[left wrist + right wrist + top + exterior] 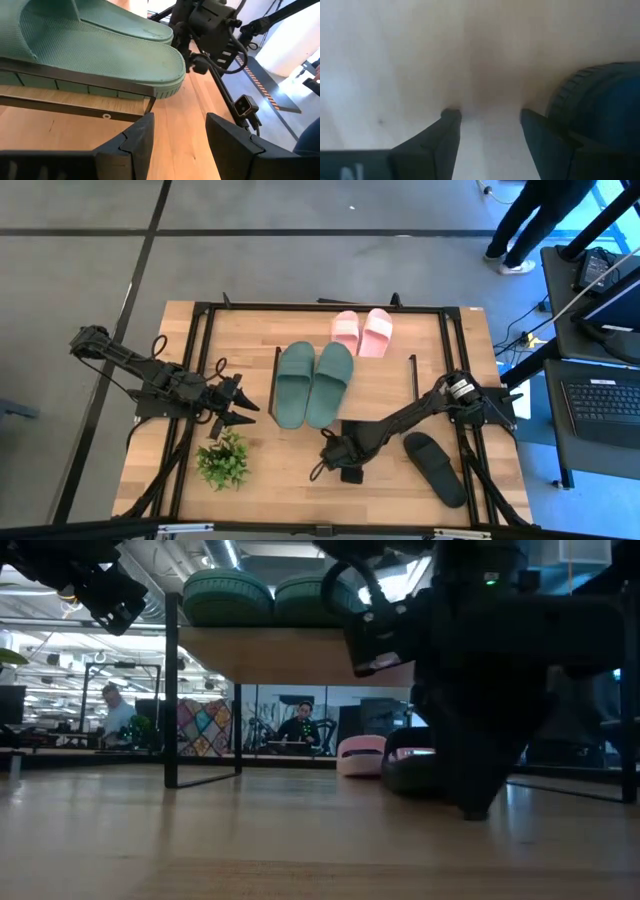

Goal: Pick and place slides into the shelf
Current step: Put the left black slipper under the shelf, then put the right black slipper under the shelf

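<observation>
Green slides (pixel 313 383) lie atop the shelf (pixel 410 385); pink pair (pixel 361 332) behind, black slide (pixel 435 468) on tabletop.

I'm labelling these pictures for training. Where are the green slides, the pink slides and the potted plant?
green slides (pixel 312 384): high view, inner edge of the right slide's strap, where the pair meets.
pink slides (pixel 361 332): high view, where the two straps meet.
potted plant (pixel 223 461): high view, middle of the leaves.

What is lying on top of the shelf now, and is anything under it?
On the shelf lies the green pair of slides, side by side. The pink pair sits at its far edge. In the low view the space under the board looks open, but the right arm hides part of it.
</observation>
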Motion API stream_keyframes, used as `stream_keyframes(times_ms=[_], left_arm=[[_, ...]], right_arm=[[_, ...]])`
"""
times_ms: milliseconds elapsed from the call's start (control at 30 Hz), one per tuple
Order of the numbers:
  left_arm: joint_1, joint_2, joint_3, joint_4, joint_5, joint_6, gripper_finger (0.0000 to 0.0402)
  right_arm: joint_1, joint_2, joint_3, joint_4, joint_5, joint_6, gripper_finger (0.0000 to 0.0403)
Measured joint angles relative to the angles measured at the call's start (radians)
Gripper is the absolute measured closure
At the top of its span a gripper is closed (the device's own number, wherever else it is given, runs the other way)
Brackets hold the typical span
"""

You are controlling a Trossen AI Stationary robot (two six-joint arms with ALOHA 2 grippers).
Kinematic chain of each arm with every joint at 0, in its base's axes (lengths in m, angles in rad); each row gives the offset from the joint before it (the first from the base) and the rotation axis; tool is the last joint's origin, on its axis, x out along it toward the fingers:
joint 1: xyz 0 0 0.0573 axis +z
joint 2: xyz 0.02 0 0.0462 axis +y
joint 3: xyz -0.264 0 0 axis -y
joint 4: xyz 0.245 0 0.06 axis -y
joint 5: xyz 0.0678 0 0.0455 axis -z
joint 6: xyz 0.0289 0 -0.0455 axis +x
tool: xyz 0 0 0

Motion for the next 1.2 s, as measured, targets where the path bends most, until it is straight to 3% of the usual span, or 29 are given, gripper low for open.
stream_keyframes(times_ms=[367,667,933,1067,1200], left_arm=[[0.0,0.0,0.0,0.0,0.0,0.0,0.0231],[0.0,0.0,0.0,0.0,0.0,0.0,0.0231],[0.0,0.0,0.0,0.0,0.0,0.0,0.0231],[0.0,0.0,0.0,0.0,0.0,0.0,0.0231],[0.0,0.0,0.0,0.0,0.0,0.0,0.0231]], right_arm=[[0.015,0.001,0.038,0.005,-0.006,-0.028,0.0191],[0.095,0.0,0.171,-0.018,-0.027,-0.031,0.0191],[0.196,-0.003,0.391,-0.321,0.008,0.024,0.0191],[0.273,-0.011,0.481,-0.529,0.079,0.102,0.0191],[0.36,-0.077,0.485,-0.632,0.172,0.232,0.0191]])
